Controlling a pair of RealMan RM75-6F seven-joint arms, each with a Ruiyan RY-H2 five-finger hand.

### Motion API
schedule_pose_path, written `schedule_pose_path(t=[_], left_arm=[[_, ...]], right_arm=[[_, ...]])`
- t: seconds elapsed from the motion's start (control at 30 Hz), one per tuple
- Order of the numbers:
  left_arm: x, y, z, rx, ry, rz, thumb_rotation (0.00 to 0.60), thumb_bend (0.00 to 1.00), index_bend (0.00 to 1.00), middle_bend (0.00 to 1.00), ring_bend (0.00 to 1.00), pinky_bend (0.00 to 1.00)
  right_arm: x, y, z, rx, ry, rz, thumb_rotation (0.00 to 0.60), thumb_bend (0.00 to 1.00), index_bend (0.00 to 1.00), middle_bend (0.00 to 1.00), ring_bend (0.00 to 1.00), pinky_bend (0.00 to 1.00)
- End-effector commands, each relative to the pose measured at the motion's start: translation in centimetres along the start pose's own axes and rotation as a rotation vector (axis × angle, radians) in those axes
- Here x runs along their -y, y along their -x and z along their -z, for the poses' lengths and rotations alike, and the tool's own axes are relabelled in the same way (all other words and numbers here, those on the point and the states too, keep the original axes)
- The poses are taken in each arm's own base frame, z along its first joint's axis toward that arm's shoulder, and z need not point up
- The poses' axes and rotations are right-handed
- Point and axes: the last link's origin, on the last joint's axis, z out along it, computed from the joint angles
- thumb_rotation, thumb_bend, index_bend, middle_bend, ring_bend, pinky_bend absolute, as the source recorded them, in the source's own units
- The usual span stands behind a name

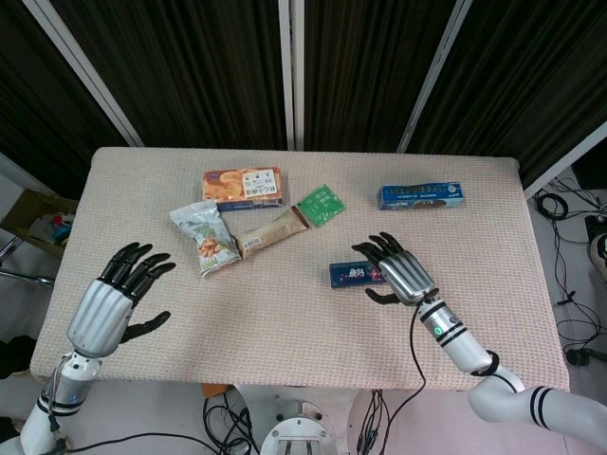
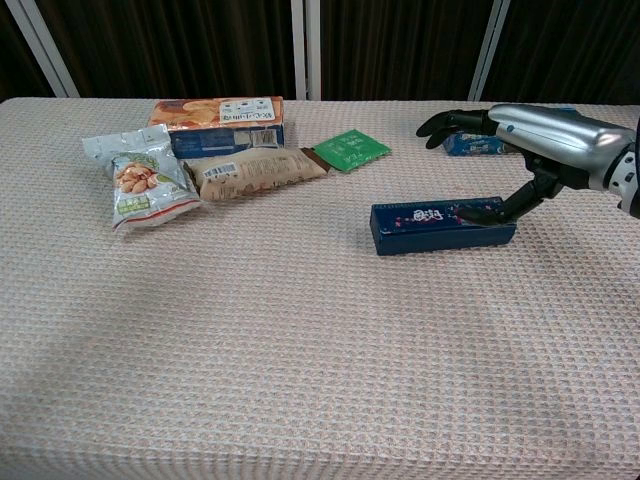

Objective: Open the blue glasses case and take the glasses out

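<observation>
Case (image 2: 443,227) lies shut, dark blue, flat on my table (image 2: 300,350); right robot hand (image 1: 400,271) spread over it, thumb not touching, left robot hand (image 1: 119,294) open, empty.

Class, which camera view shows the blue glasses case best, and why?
The chest view: the blue glasses case lies close, its lid and front side clear. In the head view the right hand covers its right end, leaving only the left part visible.

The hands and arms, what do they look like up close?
Each hand, left and right, has a ribbed silver back and black fingers. The wrists are silver cylinders; the right one bears a green-ringed round mark and black bands, on a white arm. A thin black cable hangs from the right wrist.
</observation>
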Motion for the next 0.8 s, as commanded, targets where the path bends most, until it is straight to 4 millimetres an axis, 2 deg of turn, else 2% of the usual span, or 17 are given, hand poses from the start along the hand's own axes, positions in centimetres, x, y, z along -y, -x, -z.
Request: schedule_pose_path(t=[0.03, 0.37, 0.8], left_arm=[[1.2, 0.6, 0.8, 0.092, -0.103, -0.032, 0.600, 0.03, 0.23, 0.22, 0.12, 0.15], [3.2, 1.6, 2.7, 0.168, -0.249, -0.016, 0.600, 0.03, 0.23, 0.22, 0.12, 0.15], [3.8, 2.0, 2.8, 0.169, -0.263, -0.008, 0.600, 0.03, 0.23, 0.22, 0.12, 0.15]], right_arm=[[-0.3, 0.8, -0.9, 0.047, 0.025, 0.048, 0.600, 0.26, 0.13, 0.20, 0.05, 0.05], [-1.3, 1.7, -1.1, 0.095, 0.075, 0.075, 0.600, 0.32, 0.15, 0.22, 0.05, 0.05], [-2.0, 2.3, -1.7, 0.116, 0.096, 0.075, 0.600, 0.34, 0.23, 0.26, 0.07, 0.05]])
